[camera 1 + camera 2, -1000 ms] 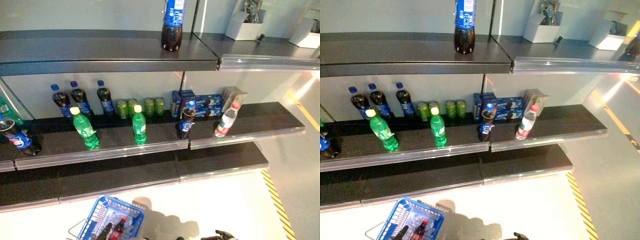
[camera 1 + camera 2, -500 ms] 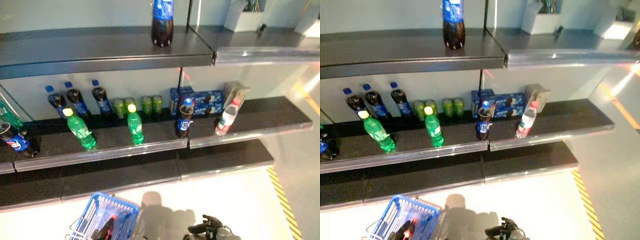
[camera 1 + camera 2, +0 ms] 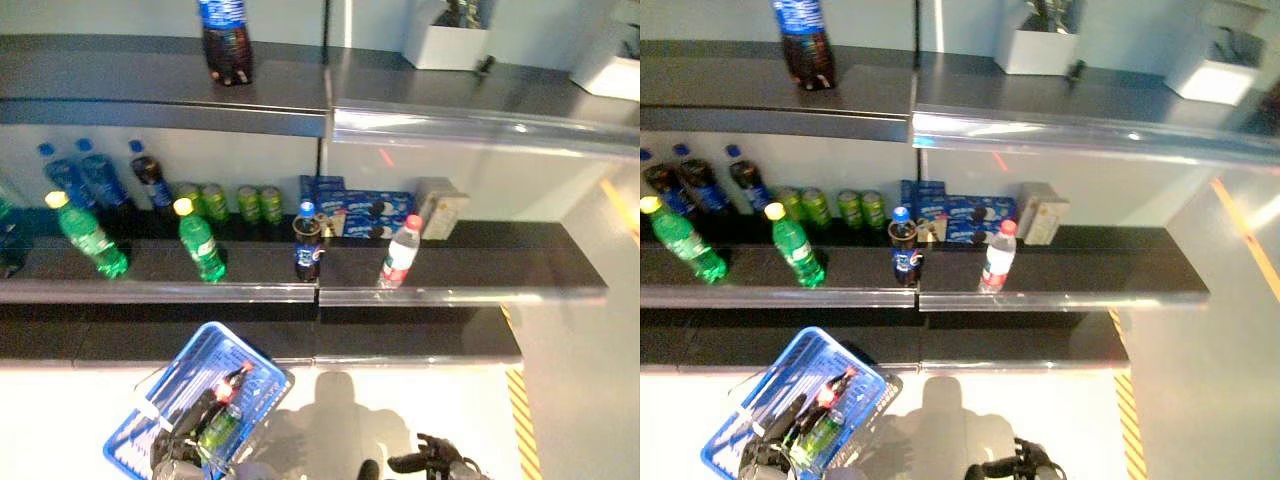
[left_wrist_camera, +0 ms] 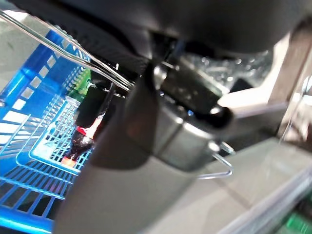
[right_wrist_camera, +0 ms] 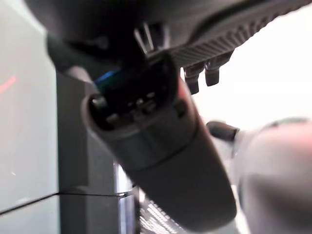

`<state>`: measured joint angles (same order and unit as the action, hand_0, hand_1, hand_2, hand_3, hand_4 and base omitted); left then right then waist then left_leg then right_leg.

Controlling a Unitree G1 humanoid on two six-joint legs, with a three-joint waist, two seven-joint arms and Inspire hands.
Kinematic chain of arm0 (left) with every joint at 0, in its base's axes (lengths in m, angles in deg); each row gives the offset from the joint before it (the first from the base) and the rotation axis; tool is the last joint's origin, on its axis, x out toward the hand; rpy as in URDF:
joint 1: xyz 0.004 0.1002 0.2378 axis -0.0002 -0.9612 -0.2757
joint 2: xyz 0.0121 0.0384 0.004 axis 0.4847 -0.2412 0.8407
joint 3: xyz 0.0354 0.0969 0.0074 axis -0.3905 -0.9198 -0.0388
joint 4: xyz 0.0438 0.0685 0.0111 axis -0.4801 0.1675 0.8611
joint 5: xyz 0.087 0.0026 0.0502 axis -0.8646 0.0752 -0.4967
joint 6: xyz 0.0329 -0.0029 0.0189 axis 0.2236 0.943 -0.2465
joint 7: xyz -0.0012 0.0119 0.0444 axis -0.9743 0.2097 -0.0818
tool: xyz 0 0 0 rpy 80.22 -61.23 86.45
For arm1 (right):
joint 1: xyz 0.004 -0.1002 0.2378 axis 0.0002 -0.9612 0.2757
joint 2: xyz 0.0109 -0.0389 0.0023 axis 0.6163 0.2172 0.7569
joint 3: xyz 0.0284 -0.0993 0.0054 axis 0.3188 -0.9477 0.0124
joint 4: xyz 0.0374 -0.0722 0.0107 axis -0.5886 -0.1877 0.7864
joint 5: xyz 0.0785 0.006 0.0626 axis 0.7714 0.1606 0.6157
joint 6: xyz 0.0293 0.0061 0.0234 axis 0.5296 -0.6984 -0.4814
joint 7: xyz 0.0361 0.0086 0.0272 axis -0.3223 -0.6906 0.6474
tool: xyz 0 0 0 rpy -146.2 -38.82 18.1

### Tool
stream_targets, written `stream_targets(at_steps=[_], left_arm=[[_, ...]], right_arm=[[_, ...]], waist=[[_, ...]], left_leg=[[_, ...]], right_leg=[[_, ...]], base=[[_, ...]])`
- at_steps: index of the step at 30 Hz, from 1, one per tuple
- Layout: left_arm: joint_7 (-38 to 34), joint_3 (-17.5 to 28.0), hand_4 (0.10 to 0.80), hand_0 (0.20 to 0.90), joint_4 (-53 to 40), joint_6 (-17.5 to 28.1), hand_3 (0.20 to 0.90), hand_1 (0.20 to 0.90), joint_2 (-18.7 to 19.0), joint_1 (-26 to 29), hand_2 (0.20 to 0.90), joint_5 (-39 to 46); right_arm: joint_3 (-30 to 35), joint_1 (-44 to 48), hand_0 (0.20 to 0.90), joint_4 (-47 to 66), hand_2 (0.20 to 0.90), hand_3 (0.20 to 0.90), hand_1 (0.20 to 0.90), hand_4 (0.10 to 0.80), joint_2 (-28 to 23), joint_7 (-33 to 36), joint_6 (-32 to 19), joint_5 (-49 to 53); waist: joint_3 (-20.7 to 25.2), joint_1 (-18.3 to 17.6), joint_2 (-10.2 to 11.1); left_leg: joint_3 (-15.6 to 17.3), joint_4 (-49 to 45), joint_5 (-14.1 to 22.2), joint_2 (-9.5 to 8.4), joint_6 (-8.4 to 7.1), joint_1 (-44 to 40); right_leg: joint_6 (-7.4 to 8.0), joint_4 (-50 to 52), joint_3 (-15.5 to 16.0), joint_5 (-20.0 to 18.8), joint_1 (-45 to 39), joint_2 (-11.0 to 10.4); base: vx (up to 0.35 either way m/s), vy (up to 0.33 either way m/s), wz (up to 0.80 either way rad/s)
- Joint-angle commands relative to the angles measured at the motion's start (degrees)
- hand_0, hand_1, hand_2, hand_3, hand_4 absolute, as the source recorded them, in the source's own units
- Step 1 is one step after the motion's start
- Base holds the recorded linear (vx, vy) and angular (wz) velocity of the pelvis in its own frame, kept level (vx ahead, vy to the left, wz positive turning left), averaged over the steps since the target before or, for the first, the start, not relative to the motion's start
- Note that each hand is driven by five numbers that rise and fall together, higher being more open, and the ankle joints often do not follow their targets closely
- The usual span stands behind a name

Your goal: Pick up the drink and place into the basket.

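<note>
Two drinks, a red-capped cola (image 3: 228, 385) and a green bottle (image 3: 216, 428), lie inside the blue basket (image 3: 145, 425), which hangs low in front of the shelf (image 3: 420, 293). The left robot hand (image 3: 172, 452) sits at the basket's near rim, curled round its wire handle (image 4: 58, 46), as the left wrist view suggests. The right robot hand (image 3: 430, 462) shows at the frame's bottom edge, right of the basket, empty, its fingers spread.

On the shelf above the basket stand more bottles: several colas (image 3: 306, 245), a clear one with a red cap (image 3: 398, 254) and two green ones (image 3: 200, 243).

Risk, as a judgement: the basket tilts, so a swing could roll the bottles out, or the thin handle could slip from the hand.
</note>
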<state>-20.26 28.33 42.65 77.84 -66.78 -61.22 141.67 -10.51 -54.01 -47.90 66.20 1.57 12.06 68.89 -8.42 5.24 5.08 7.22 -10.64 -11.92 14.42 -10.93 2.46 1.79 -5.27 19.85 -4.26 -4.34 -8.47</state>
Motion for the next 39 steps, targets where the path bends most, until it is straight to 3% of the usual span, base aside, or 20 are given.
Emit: stream_targets(at_steps=[1, 3, 9, 16, 18, 22, 25, 30, 39], left_arm=[[2.1, -0.8, 0.100, 0.300, -4.2, 2.3, 0.200, 0.300, -3.5, -3.6, 0.300, -1.9], [2.1, 0.0, 0.100, 0.300, -3.2, 2.4, 0.200, 0.300, -3.7, -3.9, 0.300, -3.0], [2.3, 0.8, 0.100, 0.300, -3.6, 1.8, 0.200, 0.300, -3.5, -4.0, 0.300, -3.8], [-0.1, 0.8, 0.100, 0.300, -8.6, -0.8, 0.200, 0.300, -1.0, -4.9, 0.300, -5.0], [-0.1, 1.9, 0.100, 0.300, -9.2, -0.5, 0.200, 0.300, -0.2, -6.2, 0.300, -5.3], [0.1, 3.1, 0.100, 0.300, -10.0, 0.3, 0.200, 0.300, 0.0, -8.1, 0.300, -5.0], [0.4, 4.2, 0.100, 0.300, -10.0, 0.7, 0.200, 0.300, -0.6, -8.8, 0.300, -5.0], [1.1, 5.6, 0.100, 0.300, -9.1, 1.8, 0.200, 0.300, -3.1, -9.8, 0.300, -5.9], [2.3, 4.0, 0.100, 0.300, -8.0, 2.0, 0.200, 0.300, -4.2, -10.5, 0.300, -7.7]], right_arm=[[0.4, 3.6, 0.900, 0.5, 0.900, 0.900, 0.900, 0.800, -1.0, -0.5, -2.6, 0.7], [0.3, 3.7, 0.900, 1.2, 0.900, 0.900, 0.900, 0.800, -0.8, -0.5, -2.7, -0.2], [-2.3, 2.5, 0.900, 7.7, 0.900, 0.900, 0.900, 0.800, -0.8, -0.4, -3.2, -5.1], [-5.5, -0.1, 0.900, 34.9, 0.900, 0.900, 0.900, 0.800, -6.7, -0.9, -1.8, -8.3], [-3.1, -1.0, 0.900, 46.5, 0.900, 0.900, 0.900, 0.800, -10.3, -2.6, -6.6, -8.3], [2.3, -1.0, 0.900, 58.0, 0.900, 0.900, 0.900, 0.800, -14.5, -3.1, -13.2, -8.8], [8.4, -0.9, 0.900, 66.0, 0.900, 0.900, 0.900, 0.800, -17.2, 1.6, -19.1, -6.6], [17.6, -1.4, 0.900, 72.5, 0.900, 0.900, 0.900, 0.800, -16.7, 13.6, -24.4, -4.0], [22.1, 1.7, 0.900, 73.6, 0.900, 0.900, 0.900, 0.800, -16.4, 26.6, -25.7, -2.7]], waist=[[0.1, 0.0, -2.7], [0.9, -0.1, -2.9], [1.6, -0.6, -3.1], [1.2, -2.2, -2.7], [1.4, -3.1, -2.4], [1.8, -4.2, -2.2], [1.9, -4.8, -2.2], [2.6, -5.7, -2.4], [3.1, -4.5, -3.2]], left_leg=[[4.3, 6.1, 8.6, -6.65, 4.23, -2.3], [3.9, 9.1, 8.4, -7.32, 4.09, -3.4], [3.7, 12.1, 8.2, -6.99, 3.88, -5.6], [5.0, 12.0, 10.3, -8.14, 5.56, -8.1], [6.1, 12.4, 11.4, -8.68, 6.66, -9.5], [7.3, 12.8, 12.5, -8.89, 7.57, -10.6], [7.8, 12.7, 13.5, -8.85, 7.93, -11.4], [8.8, 11.8, 14.7, -8.43, 8.21, -11.5], [8.8, 10.5, 15.5, -8.23, 7.94, -11.7]], right_leg=[[3.49, 3.0, -2.9, 1.3, -0.3, -0.1], [3.30, 2.6, -3.2, 1.5, -0.6, 0.5], [3.58, 2.5, -3.8, 2.3, -2.1, 0.6], [5.14, 4.5, -4.2, 2.5, -2.7, -1.0], [6.00, 4.8, -4.8, 2.4, -2.6, -1.7], [6.57, 5.0, -5.8, 2.4, -2.2, -2.1], [6.83, 5.2, -6.4, 3.0, -2.2, -2.2], [6.44, 5.9, -7.0, 3.8, -1.5, -1.8], [5.65, 6.5, -5.2, 4.8, -2.4, -1.5]], base=[[0.079, 0.020, 0.47], [0.094, 0.021, 0.46], [0.115, 0.056, 0.30], [0.080, 0.082, 0.02], [0.091, 0.092, -0.02], [0.040, 0.044, -0.11], [0.000, 0.000, 0.00], [0.024, -0.018, -0.17], [0.050, -0.020, -0.09]])
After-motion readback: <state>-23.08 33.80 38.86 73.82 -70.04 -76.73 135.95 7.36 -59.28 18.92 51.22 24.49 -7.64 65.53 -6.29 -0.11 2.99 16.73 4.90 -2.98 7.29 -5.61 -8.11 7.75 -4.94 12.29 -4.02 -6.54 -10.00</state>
